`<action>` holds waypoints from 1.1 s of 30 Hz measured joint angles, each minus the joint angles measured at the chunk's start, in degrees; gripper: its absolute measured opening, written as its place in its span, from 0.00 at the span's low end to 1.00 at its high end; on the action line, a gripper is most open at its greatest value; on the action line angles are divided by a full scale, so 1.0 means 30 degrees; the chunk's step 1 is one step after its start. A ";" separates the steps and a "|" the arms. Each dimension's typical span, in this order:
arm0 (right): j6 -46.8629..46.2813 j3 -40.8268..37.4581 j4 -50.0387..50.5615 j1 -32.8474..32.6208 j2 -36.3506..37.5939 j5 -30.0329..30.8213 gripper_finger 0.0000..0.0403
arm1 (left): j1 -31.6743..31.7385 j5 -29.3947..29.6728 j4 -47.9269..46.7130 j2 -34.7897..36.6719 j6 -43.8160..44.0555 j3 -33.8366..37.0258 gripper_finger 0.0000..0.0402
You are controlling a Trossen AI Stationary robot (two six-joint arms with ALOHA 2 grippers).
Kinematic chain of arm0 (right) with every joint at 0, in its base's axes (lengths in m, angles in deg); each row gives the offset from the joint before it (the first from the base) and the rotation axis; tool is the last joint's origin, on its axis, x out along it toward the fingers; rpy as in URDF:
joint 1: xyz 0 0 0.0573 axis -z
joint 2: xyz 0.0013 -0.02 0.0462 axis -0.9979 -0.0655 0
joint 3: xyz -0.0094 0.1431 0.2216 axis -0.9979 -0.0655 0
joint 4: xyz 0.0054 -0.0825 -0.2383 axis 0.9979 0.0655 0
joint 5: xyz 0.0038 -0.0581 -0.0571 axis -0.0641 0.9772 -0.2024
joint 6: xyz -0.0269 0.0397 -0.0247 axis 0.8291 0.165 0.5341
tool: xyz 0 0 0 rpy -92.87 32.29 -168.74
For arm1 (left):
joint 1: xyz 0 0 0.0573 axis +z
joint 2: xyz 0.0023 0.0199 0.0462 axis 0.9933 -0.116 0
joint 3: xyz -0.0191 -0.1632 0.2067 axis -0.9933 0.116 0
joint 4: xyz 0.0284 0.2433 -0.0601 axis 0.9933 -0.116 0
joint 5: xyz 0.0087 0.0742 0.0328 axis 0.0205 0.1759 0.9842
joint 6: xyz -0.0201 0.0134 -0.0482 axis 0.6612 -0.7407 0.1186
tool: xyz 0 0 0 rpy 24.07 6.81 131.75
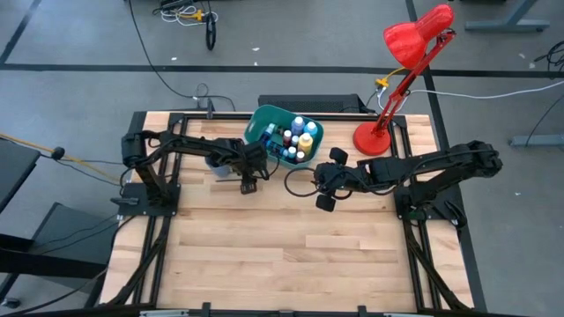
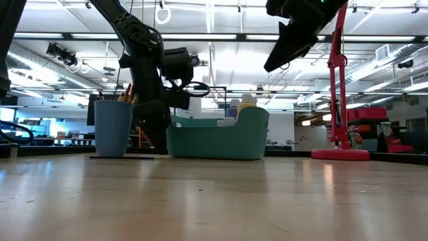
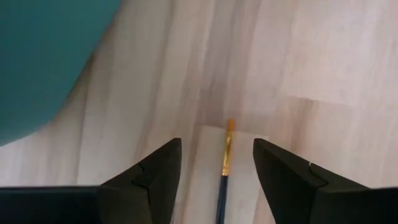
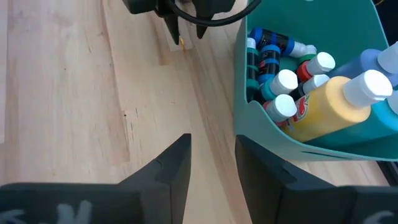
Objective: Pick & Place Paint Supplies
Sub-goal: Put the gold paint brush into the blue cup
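- High view: wooden tabletop [image 1: 282,255] carrying a red desk lamp [image 1: 407,62] at the far right and a teal bin [image 1: 269,123] at the far middle.
- Teal bin packed with paint bottles [image 4: 323,102]: yellow, blue and smaller pale-capped ones, some lying, some standing.
- Blue cup [image 2: 112,127] just beside the bin, brush handles poking out of the top.
- Left hand [image 1: 248,185] low over the tabletop, just in front of the bin, fingers parted with a clear gap either side of a brush.
- Right hand [image 1: 324,195] waiting nearby, raised off the tabletop, fingers apart around nothing.
- Paint brush [image 3: 224,171] lying flat on the tabletop between the left fingers, dark blue handle, gold ferrule, tip pointing away from the wrist; touched by neither finger.
- Probably very light, stiff, thin, smooth and apt to roll or pivot; best pinched across the handle behind the ferrule, bristles left alone.
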 joint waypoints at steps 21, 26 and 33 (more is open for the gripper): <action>0.0291 0.0000 -0.0147 0.0000 0.0000 -0.0121 0.32 | -0.0747 0.1823 -0.0902 0.0000 0.4264 -0.0070 0.50; 0.0342 0.0005 -0.0243 0.0000 0.0000 -0.0121 0.32 | -0.0766 0.0776 -0.0892 0.0000 0.4537 -0.0007 0.49; 0.0350 0.0000 -0.0263 0.0000 0.0000 -0.0121 0.32 | -0.0747 0.1008 -0.0834 0.0000 0.2646 0.0000 0.49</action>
